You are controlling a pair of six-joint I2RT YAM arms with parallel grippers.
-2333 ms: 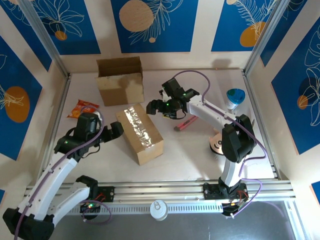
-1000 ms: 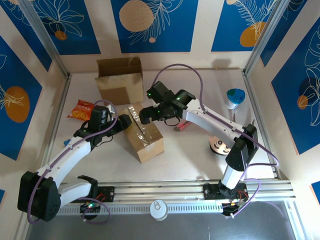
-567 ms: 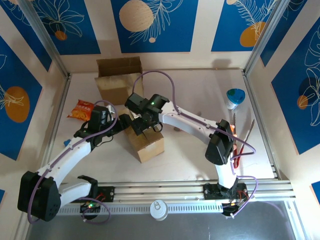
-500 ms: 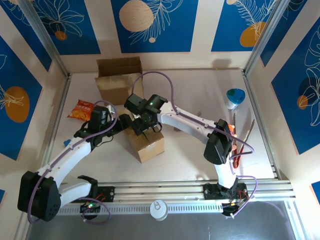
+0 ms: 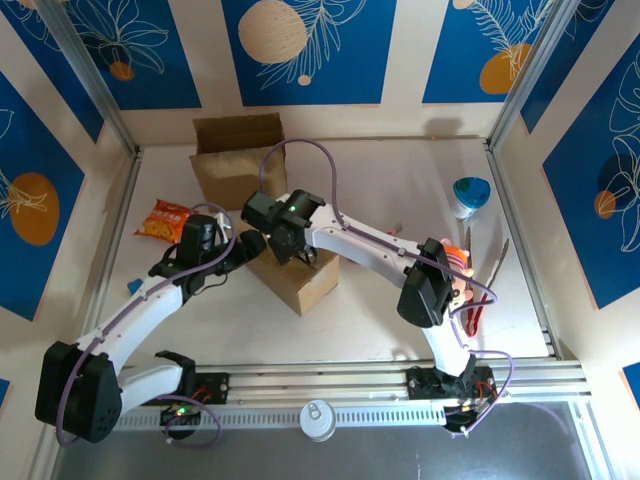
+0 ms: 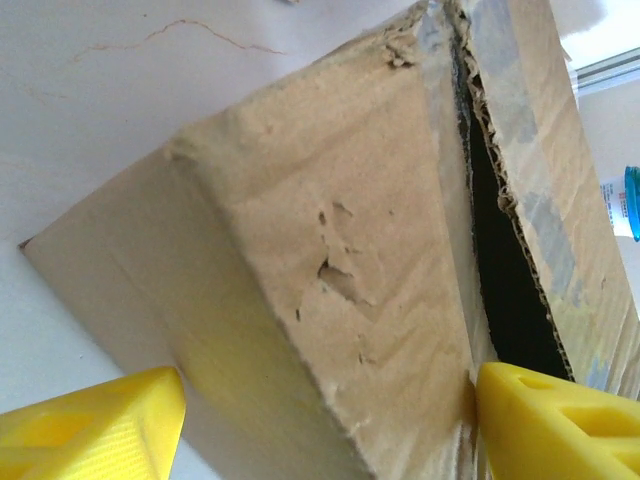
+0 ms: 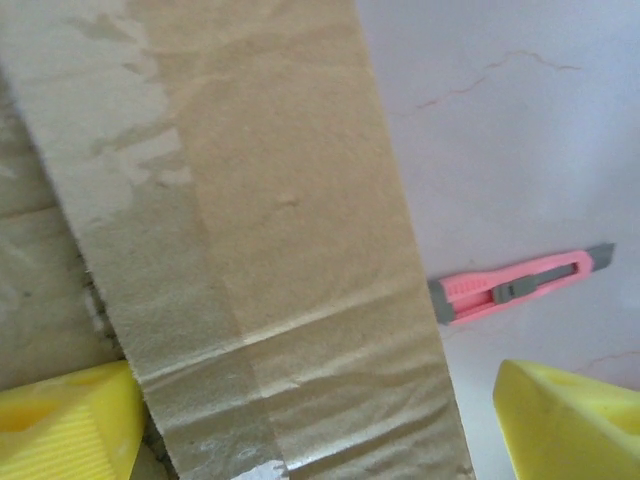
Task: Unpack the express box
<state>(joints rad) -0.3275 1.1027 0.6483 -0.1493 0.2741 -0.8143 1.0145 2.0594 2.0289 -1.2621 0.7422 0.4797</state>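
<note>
Cardboard box [image 5: 305, 283] is flanked at one corner by the widely spread left gripper [image 6: 327, 385]. Its taped flap [image 7: 280, 250] is straddled by the equally spread right gripper [image 7: 312, 380], with a pink knife [image 7: 520, 285] nearby.

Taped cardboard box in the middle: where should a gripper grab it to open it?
Grip the torn flap edge along the split seam of the cardboard box, coming from the seam side with one finger in the dark gap. The tape there is already parted and the corrugated lip stands free, probably thin enough to pinch.
</note>
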